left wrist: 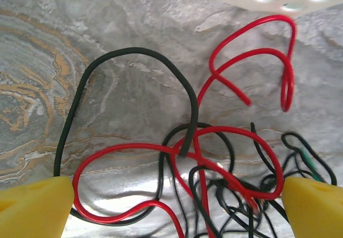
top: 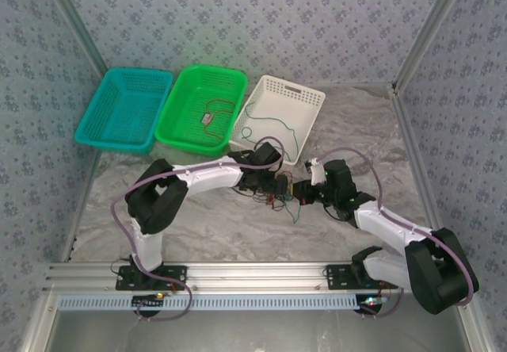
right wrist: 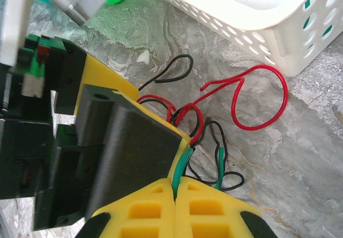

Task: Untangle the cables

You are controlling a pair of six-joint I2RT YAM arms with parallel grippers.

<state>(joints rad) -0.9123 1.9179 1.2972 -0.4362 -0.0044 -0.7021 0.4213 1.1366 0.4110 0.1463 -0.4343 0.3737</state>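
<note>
Far left at the back of the table point(top: 198, 233) sat a teal basket point(top: 123, 110). A green basket point(top: 186, 102) stood just beside it, with a lone red cable point(top: 215, 108) lying inside. The white basket point(top: 289, 98) came next, just beside the green one, and a green cable point(top: 273, 122) lay inside it.

In front of the white basket the tangled cables point(top: 281, 197) lay in a heap on the table, between the two arms' ends.

The left gripper point(top: 277, 184) was over the left side of the heap, jaws spread wide and gripping nothing. In the left wrist view its yellow fingertips point(left wrist: 35, 208) sat at the two lower corners. A red cable point(left wrist: 134, 147) looped on the table between them, crossed by a black cable point(left wrist: 139, 53). The black one ran down to the edge of the left pad; I could not tell if it touched.

The right gripper point(top: 309, 192) was just right of the heap, jaws closed together. In the right wrist view its tips pinched a green cable point(right wrist: 182, 165). Beyond them a red loop lay on the table near the white basket's wall.
</note>
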